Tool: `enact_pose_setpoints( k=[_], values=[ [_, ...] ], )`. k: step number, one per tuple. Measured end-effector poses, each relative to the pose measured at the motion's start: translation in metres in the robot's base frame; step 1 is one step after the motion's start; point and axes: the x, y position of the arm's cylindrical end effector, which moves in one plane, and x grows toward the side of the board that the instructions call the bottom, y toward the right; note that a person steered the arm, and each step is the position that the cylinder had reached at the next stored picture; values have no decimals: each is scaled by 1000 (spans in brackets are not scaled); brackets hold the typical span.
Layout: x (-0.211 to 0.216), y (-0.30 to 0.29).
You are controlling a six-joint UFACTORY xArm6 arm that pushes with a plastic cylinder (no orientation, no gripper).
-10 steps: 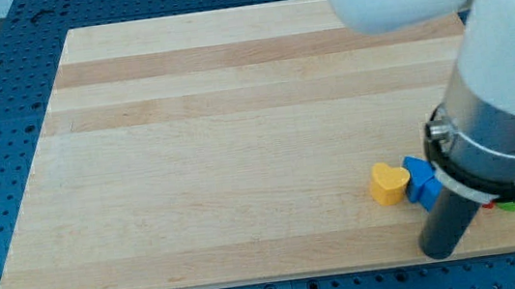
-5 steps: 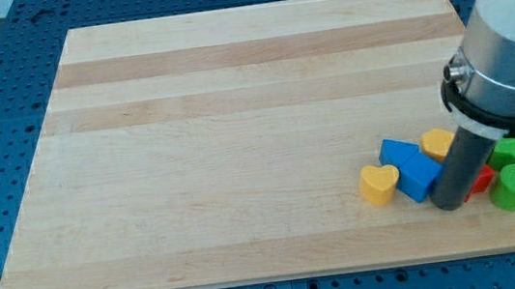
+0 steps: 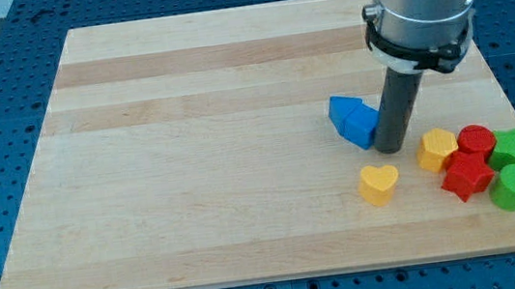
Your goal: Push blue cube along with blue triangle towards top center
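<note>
Camera view has my tip (image 3: 390,149) sitting right against the view's right side of the blue cube (image 3: 362,125), with the blue triangle (image 3: 341,112) touching it on the upper left. The tool is just a plain rod, nothing to open, holding nothing. Both blues are right of the counter (image 3: 193,171) centre. Yellow heart (image 3: 378,183) lies just below.

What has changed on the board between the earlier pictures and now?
My tip moved up the view, pushing the blue cube and blue triangle up and leftward, away from the other blocks. The yellow heart stayed at about the same spot.
</note>
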Motion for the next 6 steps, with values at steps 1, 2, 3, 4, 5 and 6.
enact_pose_setpoints(
  k=[1,2,3,4,5,6],
  values=[
    [-3,-10],
    [-17,-27],
    [-36,-34],
    [-64,-34],
    [-86,-33],
    [-102,-33]
  ],
)
